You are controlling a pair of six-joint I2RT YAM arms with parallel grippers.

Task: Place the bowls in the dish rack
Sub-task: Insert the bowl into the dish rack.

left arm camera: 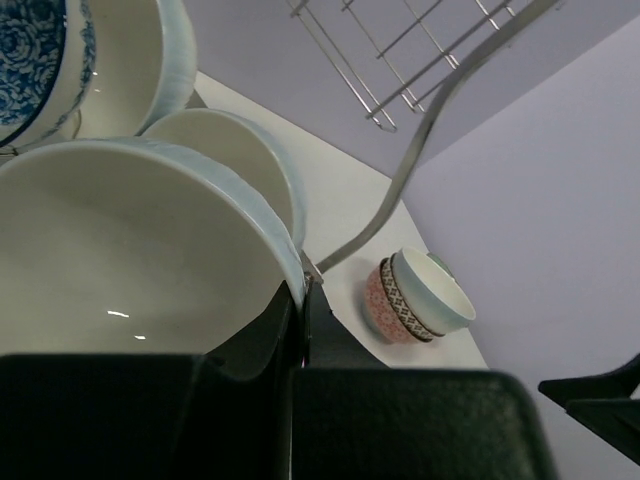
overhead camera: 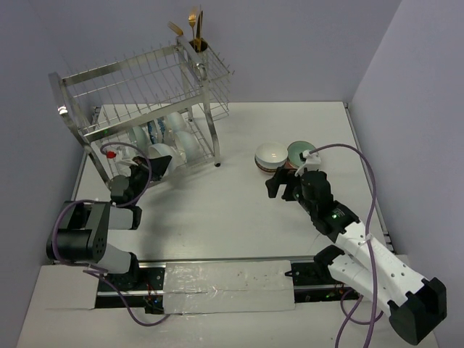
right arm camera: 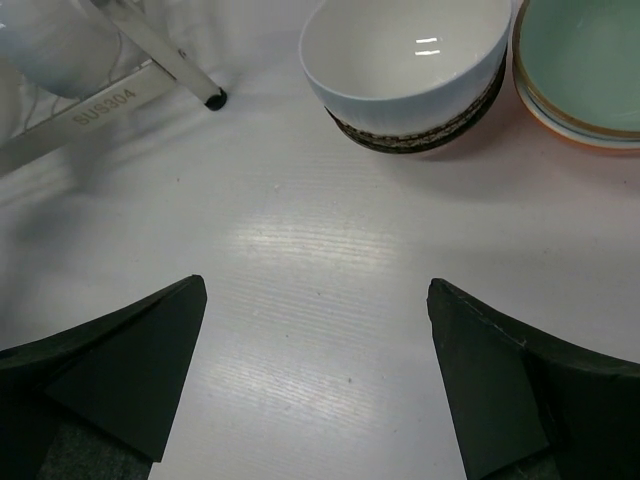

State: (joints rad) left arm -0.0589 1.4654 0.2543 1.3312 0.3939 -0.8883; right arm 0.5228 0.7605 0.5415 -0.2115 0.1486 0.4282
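White tabletop (overhead camera: 217,217) lies bare across the middle, between the dish rack (overhead camera: 145,94) at the far left and two stacks of bowls near the table's far right edge. That wide strip is the open room for moving. The rack stands close to the left wall (overhead camera: 29,145). Its front foot (right arm camera: 213,98) rests on the table, well apart from the stacks. Gold cutlery (overhead camera: 194,25) stands in the cup at the rack's far corner.

The left gripper (left arm camera: 303,295) is pressed together on the rim of a plain white bowl (left arm camera: 130,270) at the front edge of the rack's lower tier. Whether that bowl rests on the wires cannot be told. Behind it, on edge in the same tier, stand two further white bowls (left arm camera: 225,160) and a blue floral bowl (left arm camera: 35,60).

The right gripper (right arm camera: 315,290) hangs over bare table with its jaws spread wide, holding and touching nothing. Just beyond it sits a white nested bowl (right arm camera: 410,50) inside a brown-patterned bowl (right arm camera: 410,135). Just beside these on the right is a teal-lined bowl (right arm camera: 590,50) on top of its own stack.

Stamped lettering (right arm camera: 105,105) on the rack's lower rail reads "SUS304".
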